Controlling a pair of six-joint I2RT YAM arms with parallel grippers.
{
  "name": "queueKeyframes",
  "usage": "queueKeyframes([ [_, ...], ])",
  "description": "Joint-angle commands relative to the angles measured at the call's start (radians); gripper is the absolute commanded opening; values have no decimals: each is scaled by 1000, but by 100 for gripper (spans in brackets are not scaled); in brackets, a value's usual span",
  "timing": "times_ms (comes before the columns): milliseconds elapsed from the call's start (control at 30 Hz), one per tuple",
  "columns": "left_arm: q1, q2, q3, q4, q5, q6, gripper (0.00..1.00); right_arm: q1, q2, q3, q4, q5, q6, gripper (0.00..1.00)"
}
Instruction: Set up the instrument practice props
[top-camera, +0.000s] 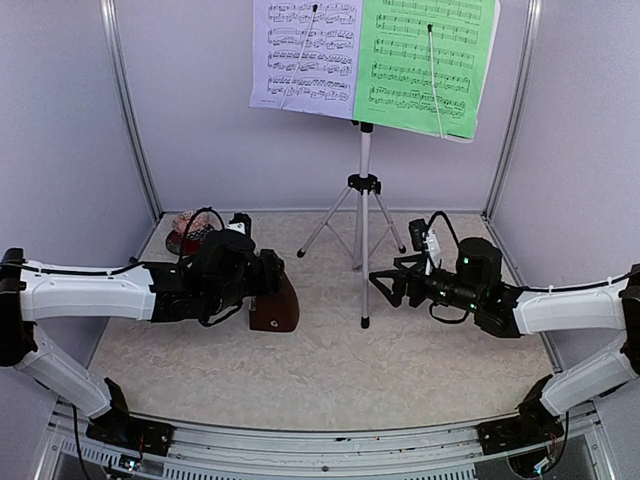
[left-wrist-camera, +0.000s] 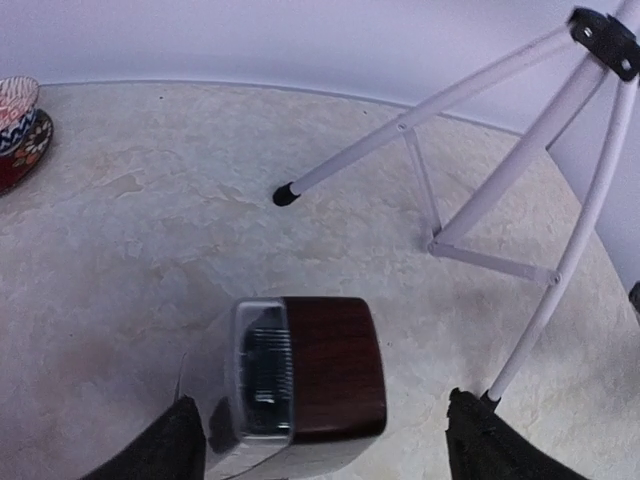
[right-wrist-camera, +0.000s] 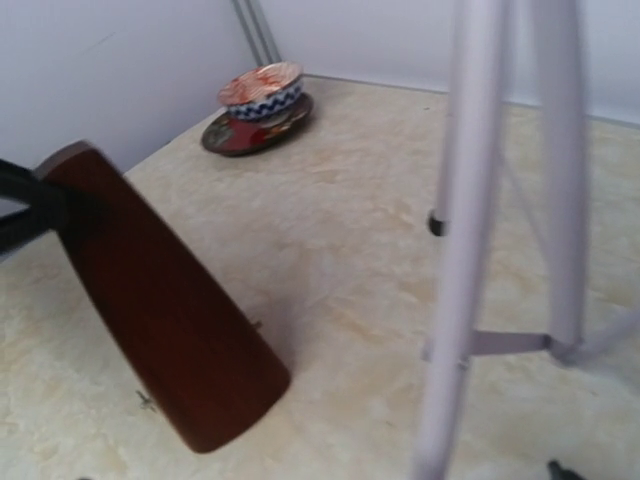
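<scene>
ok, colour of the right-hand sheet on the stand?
Green sheet; top external view shows it best.

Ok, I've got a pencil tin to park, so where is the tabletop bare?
Widest bare patch: the near strip of the table, in front of the metronome and the front foot of the music stand. Crowded: around the tripod legs, and the back left corner, with its stacked dishes.

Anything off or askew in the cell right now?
Yes. The brown pyramid metronome stands flat, its narrow top by the left tool, but the green music sheet hangs lower than the pale lavender music sheet beside it.
</scene>
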Motion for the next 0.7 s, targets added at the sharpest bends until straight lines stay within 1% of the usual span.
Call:
queueKeyframes([
  [0,9,-63,-23,62,85,76,91,33,24,44,4,-9,-28,95],
  [67,45,-144,-71,115,145,128,98,44,28,51,-9,-7,-39,95],
  [133,125,-244,-135,180,241,149,99,57,32,56,-22,-1,-49,95],
  [200,254,-348,-215,249,352,132,99,79,35,59,-27,18,-56,95],
  [233,336,-395,-257,293,415,118,99,94,39,60,-27,28,-62,95],
  [300,485,-442,-324,361,499,99,99,124,51,65,-31,62,-70,93],
  [367,624,-389,-342,400,589,87,98,156,69,72,-22,97,-75,93],
  [400,678,-339,-336,418,660,82,95,175,82,77,-16,112,-74,92],
  [433,723,-277,-322,432,708,78,92,189,99,86,-13,119,-71,90],
  [467,745,-219,-305,455,753,75,89,206,121,96,-12,123,-67,89],
  [567,740,-31,-246,560,885,66,79,271,190,133,-12,155,-63,81],
  [633,717,76,-193,579,915,70,73,309,246,149,6,162,-48,73],
  [667,710,123,-164,580,919,81,71,326,274,155,20,158,-38,68],
])
